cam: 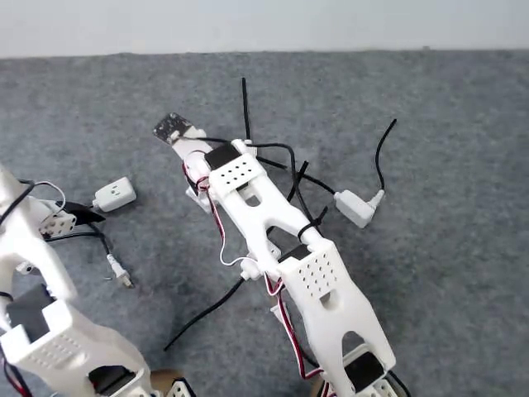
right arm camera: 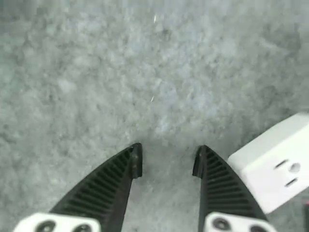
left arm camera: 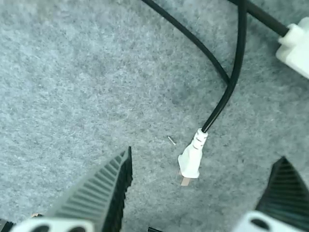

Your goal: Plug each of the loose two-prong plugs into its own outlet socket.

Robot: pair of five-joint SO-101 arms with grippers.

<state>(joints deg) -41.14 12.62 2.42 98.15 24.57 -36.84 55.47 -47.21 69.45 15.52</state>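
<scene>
A loose white two-prong plug (left arm camera: 191,159) on a black cord lies on the grey carpet, below and between the wide-apart fingers of my open left gripper (left arm camera: 205,157). The same plug (cam: 121,275) lies left of centre in the high view, near my left gripper (cam: 81,215). A white outlet socket (cam: 114,194) sits just beyond it. My right gripper (right arm camera: 169,149) is open close over bare carpet, and a white outlet socket (right arm camera: 273,169) lies beside one finger (right arm camera: 212,179). A second white socket block (cam: 355,207) with a black cord rests to the right.
Black cords (cam: 291,169) loop across the carpet around and under the right arm (cam: 273,223). A small dark card-like piece (cam: 172,127) is mounted at that arm's tip. A white connector (left arm camera: 295,42) with a cord lies at the left wrist view's edge.
</scene>
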